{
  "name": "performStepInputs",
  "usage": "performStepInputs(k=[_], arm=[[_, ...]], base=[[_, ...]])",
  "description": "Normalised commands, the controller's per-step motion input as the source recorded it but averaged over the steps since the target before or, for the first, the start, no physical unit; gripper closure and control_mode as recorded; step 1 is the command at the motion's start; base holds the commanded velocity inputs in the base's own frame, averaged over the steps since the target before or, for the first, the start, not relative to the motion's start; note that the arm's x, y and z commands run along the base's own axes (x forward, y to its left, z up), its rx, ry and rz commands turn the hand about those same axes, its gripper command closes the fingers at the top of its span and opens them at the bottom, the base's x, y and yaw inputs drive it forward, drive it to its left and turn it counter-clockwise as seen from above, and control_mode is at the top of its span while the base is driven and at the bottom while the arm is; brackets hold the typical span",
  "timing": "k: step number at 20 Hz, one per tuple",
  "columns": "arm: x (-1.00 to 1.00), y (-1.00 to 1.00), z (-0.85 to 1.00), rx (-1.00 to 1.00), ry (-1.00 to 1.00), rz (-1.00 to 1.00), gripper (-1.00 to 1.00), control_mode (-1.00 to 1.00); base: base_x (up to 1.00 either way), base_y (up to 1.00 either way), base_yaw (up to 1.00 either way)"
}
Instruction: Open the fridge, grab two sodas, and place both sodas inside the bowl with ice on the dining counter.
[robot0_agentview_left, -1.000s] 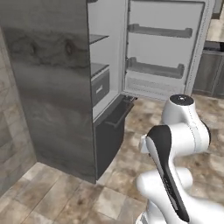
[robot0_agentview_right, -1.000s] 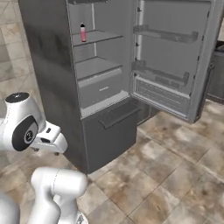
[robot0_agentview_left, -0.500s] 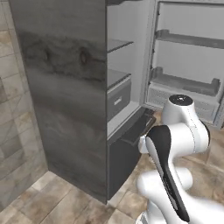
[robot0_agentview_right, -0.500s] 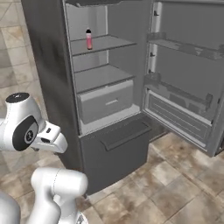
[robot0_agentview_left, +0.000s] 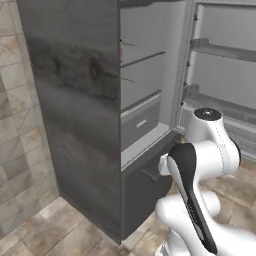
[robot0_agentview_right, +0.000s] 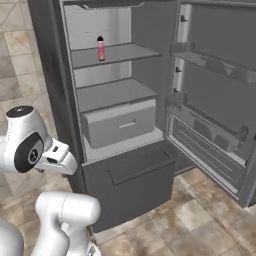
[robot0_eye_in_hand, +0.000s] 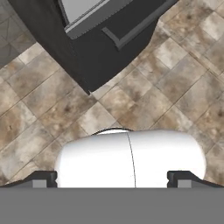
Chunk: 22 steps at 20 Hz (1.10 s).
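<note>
Your fridge (robot0_agentview_right: 55, 90) stands with its door (robot0_agentview_right: 215, 95) swung fully open to the right, showing a pale grey interior. In the right base view, one soda (robot0_agentview_right: 100, 49), pink with a dark cap, stands upright on the upper shelf (robot0_agentview_right: 110, 54), toward the shelf's left half and clear of the walls. Below it sits a second, bare shelf (robot0_agentview_right: 112, 94), then a closed pale drawer (robot0_agentview_right: 120, 122), then the dark lower drawer front (robot0_agentview_right: 132, 182) with its horizontal handle. The door racks (robot0_agentview_right: 210, 67) hold nothing visible. In the left base view, you see the fridge's dark side panel (robot0_agentview_left: 75, 110) and a sliver of the soda (robot0_agentview_left: 121, 53) at the panel's edge. Your end effector (robot0_eye_in_hand: 112, 179) points down at the brown tiled floor (robot0_eye_in_hand: 175, 92) in front of the lower drawer, its two fingertips (robot0_eye_in_hand: 43, 178) set far apart at the frame's edges with nothing between them; it is open and carries nothing.
</note>
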Motion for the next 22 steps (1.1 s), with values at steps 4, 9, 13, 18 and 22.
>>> performStepInputs(k=[4, 9, 13, 18, 22], arm=[[0.0, 0.0, 0.0, 0.0, 0.0, 0.0, -1.0, 1.0], [0.0, 0.0, 0.0, 0.0, 0.0, 0.0, -1.0, 1.0], [0.0, 0.0, 0.0, 0.0, 0.0, 0.0, -1.0, 1.0], [0.0, 0.0, 0.0, 0.0, 0.0, 0.0, -1.0, 1.0], [0.0, 0.0, 0.0, 0.0, 0.0, 0.0, -1.0, 1.0]], base=[[0.66, -0.27, 0.29], [0.48, -0.35, 0.27], [0.46, -0.28, 0.25], [0.52, -0.16, 0.23], [0.54, -0.11, 0.22]])
